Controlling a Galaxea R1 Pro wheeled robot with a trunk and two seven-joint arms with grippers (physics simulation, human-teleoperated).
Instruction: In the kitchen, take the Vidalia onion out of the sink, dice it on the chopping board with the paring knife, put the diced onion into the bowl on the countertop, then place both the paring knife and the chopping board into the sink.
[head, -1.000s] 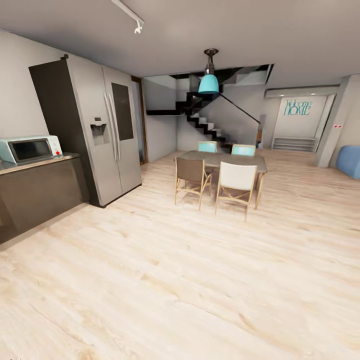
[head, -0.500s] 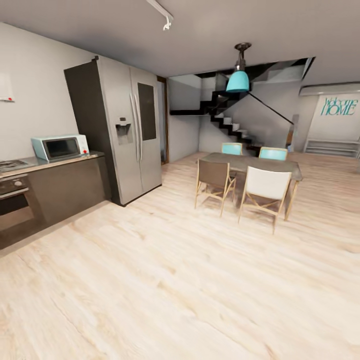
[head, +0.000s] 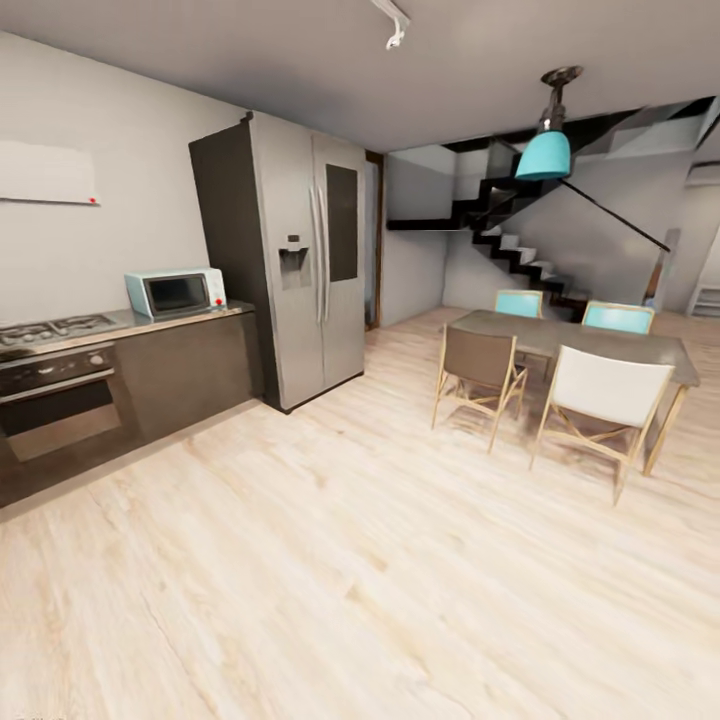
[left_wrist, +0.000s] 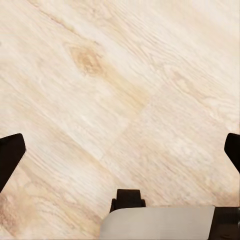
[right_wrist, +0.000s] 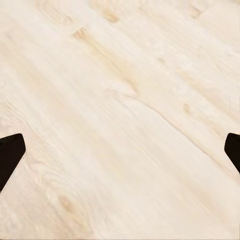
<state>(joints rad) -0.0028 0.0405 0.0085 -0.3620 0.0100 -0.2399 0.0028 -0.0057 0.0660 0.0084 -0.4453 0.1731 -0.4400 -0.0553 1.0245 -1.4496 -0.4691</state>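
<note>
A stretch of grey countertop (head: 120, 325) over dark cabinets runs along the left wall in the head view, carrying a pale blue microwave (head: 176, 292) and a hob (head: 45, 331). The Vidalia onion, sink, chopping board, paring knife and bowl are out of view. My left gripper (left_wrist: 121, 155) hangs open over bare wood floor, its dark fingertips (left_wrist: 10, 157) far apart. My right gripper (right_wrist: 121, 152) is likewise open above the floor, with nothing between its fingertips (right_wrist: 10, 155).
A built-in oven (head: 60, 400) sits under the hob. A tall steel fridge (head: 300, 260) stands at the counter's end. A dining table (head: 580, 345) with several chairs stands at the right, stairs (head: 520, 255) behind it. Light wood floor (head: 350, 560) spreads ahead.
The head view has swung to the left, so the fridge, table and lamp have slid to the right. The hob, oven and a wall panel have come into view at the left.
</note>
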